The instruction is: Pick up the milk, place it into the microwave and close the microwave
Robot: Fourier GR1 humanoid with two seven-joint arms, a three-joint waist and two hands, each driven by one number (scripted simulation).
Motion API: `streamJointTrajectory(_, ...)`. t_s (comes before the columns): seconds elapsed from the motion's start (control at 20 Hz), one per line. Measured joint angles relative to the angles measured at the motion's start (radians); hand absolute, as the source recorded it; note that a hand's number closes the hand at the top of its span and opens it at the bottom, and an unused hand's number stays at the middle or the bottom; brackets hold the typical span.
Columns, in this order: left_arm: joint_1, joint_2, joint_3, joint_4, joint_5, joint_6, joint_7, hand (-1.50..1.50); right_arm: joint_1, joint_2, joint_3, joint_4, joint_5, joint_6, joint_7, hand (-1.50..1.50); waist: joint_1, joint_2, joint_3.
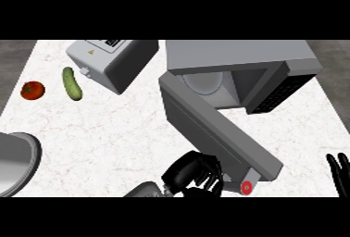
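Note:
The grey microwave [239,58] stands at the back right. Its door [219,132] is swung wide open toward me, and the round turntable [203,83] shows inside. My left hand [195,173] is at the door's near end with its fingers curled. A white piece with a red round cap, the milk [246,186], pokes out beside those fingers just under the door's corner. The hand and the door hide most of the milk. My right hand [338,173] rests at the right edge, fingers straight and pointing up.
A white toaster [113,60] stands tilted at the back left. Further left lie a green cucumber [71,83] and a red tomato [32,90]. A large grey round vessel [14,162] juts in from the left edge. The open door cuts diagonally across the counter [103,134].

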Motion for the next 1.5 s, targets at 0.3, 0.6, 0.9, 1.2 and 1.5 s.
streamJointTrajectory(0.3,-0.102,-0.006,-0.040,0.016,0.139,0.123,0.007,1.50,-0.008,-0.032,-0.005,-0.061,-0.028,0.019,0.038,-1.50,-0.053,0.012,-0.003)
streamJointTrajectory(0.6,-0.164,-0.008,0.000,-0.006,0.270,0.228,-0.087,-1.50,-0.034,-0.053,-0.018,-0.100,-0.058,0.025,0.057,-1.50,-0.103,0.027,-0.006)
streamJointTrajectory(0.9,-0.238,-0.012,0.012,0.018,0.371,0.296,-0.141,-1.50,-0.061,-0.076,-0.026,-0.120,-0.108,0.039,0.089,-1.50,-0.148,0.039,-0.004)
streamJointTrajectory(1.2,-0.314,-0.014,0.018,0.061,0.449,0.340,-0.179,-1.50,-0.089,-0.102,-0.035,-0.133,-0.158,0.056,0.114,-1.50,-0.187,0.049,-0.003)
streamJointTrajectory(1.5,-0.382,-0.013,0.022,0.110,0.517,0.370,-0.202,-1.50,-0.129,-0.136,-0.039,-0.136,-0.208,0.082,0.140,-1.50,-0.214,0.061,-0.001)
